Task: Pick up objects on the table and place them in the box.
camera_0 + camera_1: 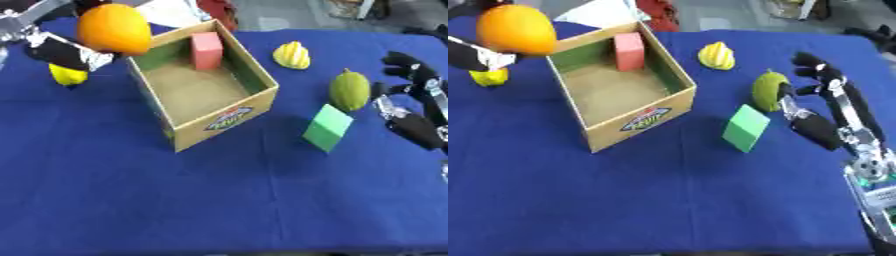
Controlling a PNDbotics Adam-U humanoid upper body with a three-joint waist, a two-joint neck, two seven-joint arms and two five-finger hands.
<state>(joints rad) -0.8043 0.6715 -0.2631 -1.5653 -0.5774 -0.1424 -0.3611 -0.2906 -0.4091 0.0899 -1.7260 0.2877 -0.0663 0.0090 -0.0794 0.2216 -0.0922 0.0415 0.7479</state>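
— Nearest me, what is lying on the desk [219, 200]?

— Blue cloth is covering it, and a green block [328, 127] is sitting closest, just beside a green fruit [350, 90]. My right robot hand [820, 112] is hovering by that fruit with fingers spread, released, gripping nothing.

— And the box [223, 122]?

— It is standing open left of the block, with a pink block [207, 50] leaning upright against its far wall.

— Further back?

— A yellow ridged fruit [292, 55] is resting past the box's right corner. My left robot hand [66, 52] is grasping an orange [114, 28], holding it up above the box's far left corner. A yellow thing [67, 75] is showing below that hand.
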